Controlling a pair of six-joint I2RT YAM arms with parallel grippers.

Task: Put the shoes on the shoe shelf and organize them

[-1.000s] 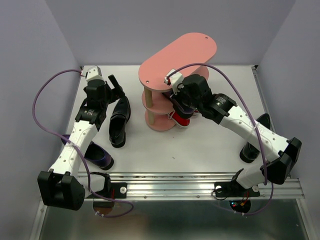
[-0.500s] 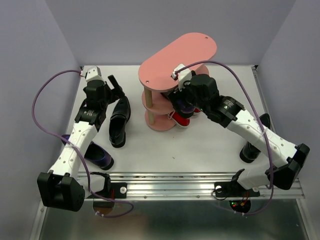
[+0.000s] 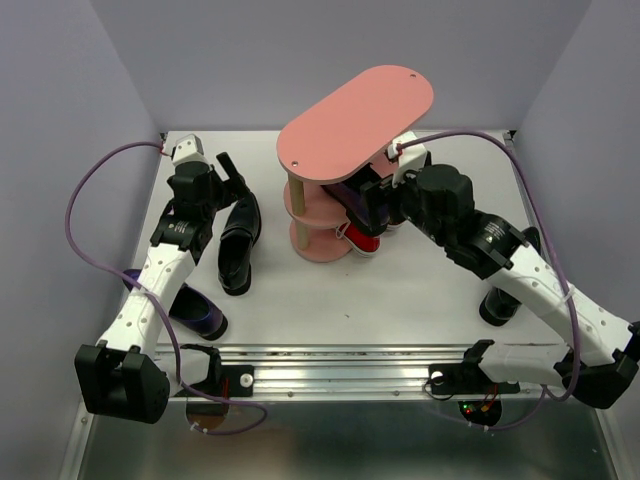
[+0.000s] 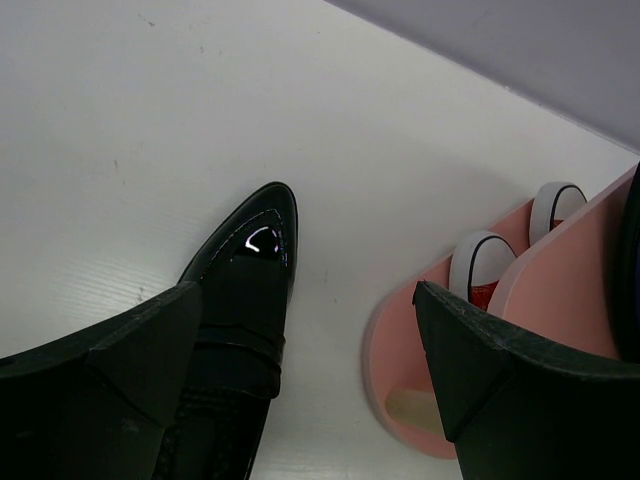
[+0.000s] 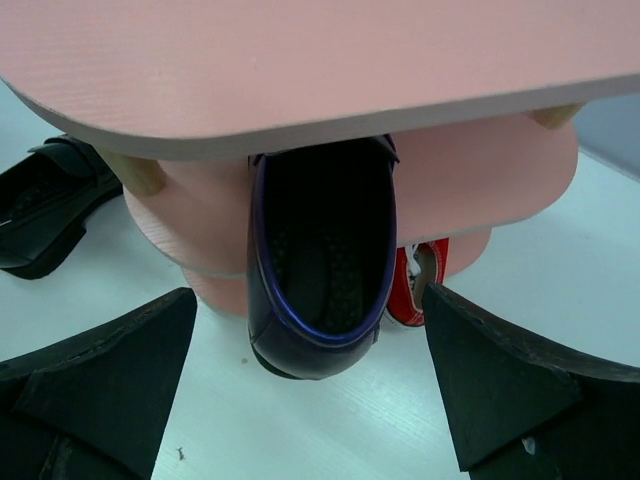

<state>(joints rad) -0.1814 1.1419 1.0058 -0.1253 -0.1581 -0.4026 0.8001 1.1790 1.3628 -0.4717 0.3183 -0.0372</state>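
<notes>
1. At the far left, near the left arm's base, a glossy purple shoe (image 3: 195,312) lies on the white bench (image 3: 400,290), well apart from the shelf.
2. The left tool (image 4: 308,290) is held wide with nothing gripped, above the black loafer (image 3: 240,240). The loafer's long axis runs roughly from near to far, and its pointed, polished toe is seen between the fingers in the wrist view. This arm is clearly the nearer one, so the loafer is judged its likely pick.
3. The shoe shelf (image 3: 355,105), made of matte pink oval boards on pale wooden posts, stands just right of the loafer. Red sneakers (image 4: 480,270) with white toe caps sit on its bottom tier.
4. On the middle tier a second purple shoe (image 5: 320,250) is laid with its open heel overhanging the edge.
5. The right tool (image 5: 308,295) is spread wide and empty, facing that heel along the shoe's length.
6. At the far right a dark shoe (image 3: 498,300) is partly hidden by the right arm.
</notes>
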